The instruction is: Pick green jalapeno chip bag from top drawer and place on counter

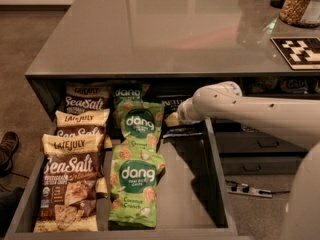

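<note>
The task looks to be at its early middle; the drawer [186,184] stands pulled out under the counter [150,34], and the arm [260,115] reaches in from the right to the drawer's rear, just below the counter's edge. The gripper [173,119] sits at the back right of the drawer, up against the dark chip bag [171,105], which lies there beside the green bags [134,183]; whether the gripper is spread, closed or pinching the bag cannot be told, since the wrist and the shadow hide it. The bag is not yet lifted out, as far as can be seen; left to do, by this judgement, are a sure hold, the lift clear of the drawer, and the setting down on the counter.

The counter is broad, smooth and glossy grey, with bare room near its front edge. A jar [299,4] and a black-and-white patterned card [298,51] sit at its far right. Brown sea salt bags [70,184] fill the drawer's left side. Narrower drawers with bar handles [260,144] stand to the right; a power strip [250,190] lies on the floor below them; a shoe [7,149] shows at the left edge.
</note>
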Motion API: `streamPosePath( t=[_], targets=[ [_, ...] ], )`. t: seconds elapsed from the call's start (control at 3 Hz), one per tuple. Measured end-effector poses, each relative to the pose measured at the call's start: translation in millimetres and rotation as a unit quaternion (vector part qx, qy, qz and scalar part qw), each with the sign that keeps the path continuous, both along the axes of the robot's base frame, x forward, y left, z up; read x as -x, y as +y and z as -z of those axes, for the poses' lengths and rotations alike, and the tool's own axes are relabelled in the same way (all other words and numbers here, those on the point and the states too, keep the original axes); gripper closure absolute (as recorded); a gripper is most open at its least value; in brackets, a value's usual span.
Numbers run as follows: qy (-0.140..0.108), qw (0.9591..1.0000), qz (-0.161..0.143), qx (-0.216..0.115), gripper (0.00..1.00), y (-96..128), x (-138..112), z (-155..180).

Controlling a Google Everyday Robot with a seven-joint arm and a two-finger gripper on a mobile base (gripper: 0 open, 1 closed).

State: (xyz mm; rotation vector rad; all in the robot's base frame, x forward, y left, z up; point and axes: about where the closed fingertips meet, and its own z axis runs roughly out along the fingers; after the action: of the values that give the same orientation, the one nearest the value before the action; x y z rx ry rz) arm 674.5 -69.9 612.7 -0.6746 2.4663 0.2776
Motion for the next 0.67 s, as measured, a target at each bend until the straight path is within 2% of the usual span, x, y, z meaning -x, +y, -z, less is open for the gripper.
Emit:
streamPosePath(
  t=[0.67],
  targets=[
    [0.021,0.9997,-0.010,-0.003,0.38,3.8,-0.6,6.3]
  ],
)
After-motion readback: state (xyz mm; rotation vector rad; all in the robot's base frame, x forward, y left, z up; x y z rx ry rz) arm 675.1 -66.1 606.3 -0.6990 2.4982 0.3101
